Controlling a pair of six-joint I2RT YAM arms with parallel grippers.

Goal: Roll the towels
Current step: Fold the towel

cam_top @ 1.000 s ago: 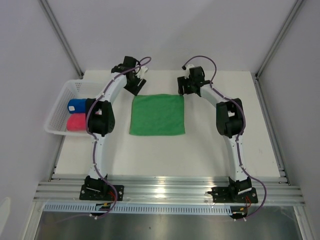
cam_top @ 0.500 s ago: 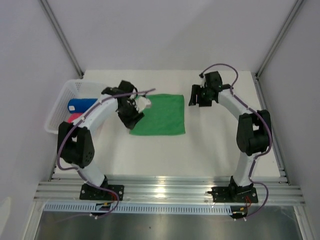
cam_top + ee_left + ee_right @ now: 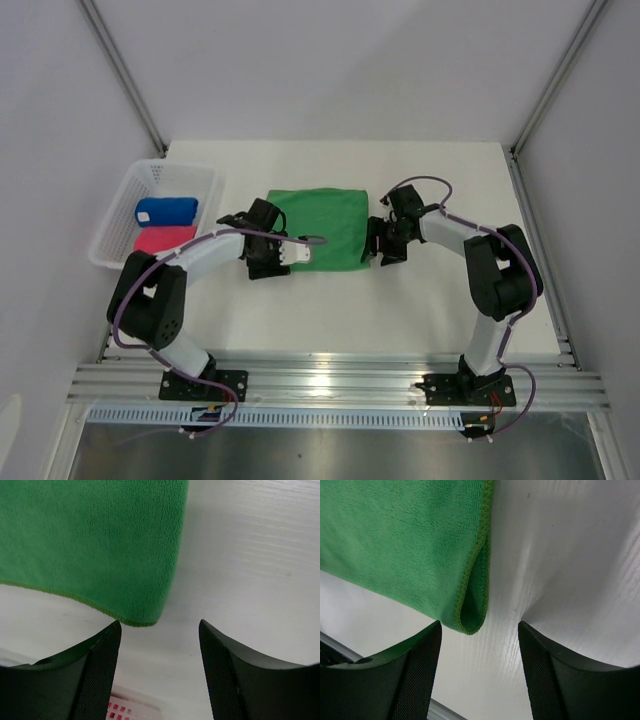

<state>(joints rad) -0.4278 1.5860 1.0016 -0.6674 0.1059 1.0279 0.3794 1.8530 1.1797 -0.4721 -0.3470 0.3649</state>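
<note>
Over on the left, the white plastic mesh basket (image 3: 112, 243) already holds a royal blue rolled microfibre towel (image 3: 166, 210) and a pink-red rolled one (image 3: 165, 240), so I'd judge two of three done.

The left gripper (image 3: 160, 630) hangs low at the near-left corner of the bright green microfibre towel (image 3: 325, 222), which lies flat mid-table. Its fingers are spread, with only bare tabletop between them and the corner just ahead.

The right gripper (image 3: 480, 630) is likewise spread and holding nothing, lined up on the near-right corner. There the hem curls over in a loop, so the cloth looks doubled.

To start the roll cleanly, I'd say both claws should bite the near edge at matching depth and take both layers on the right. They should then lift and turn it over together, so the roll stays straight and tight and doesn't skew.

The white painted wood-grain table (image 3: 420, 310) looks smooth, so the cloth may slide when pushed. Plain pale walls with aluminium posts (image 3: 125, 75) close the space in, and a metal rail (image 3: 330, 385) runs along the near edge.
</note>
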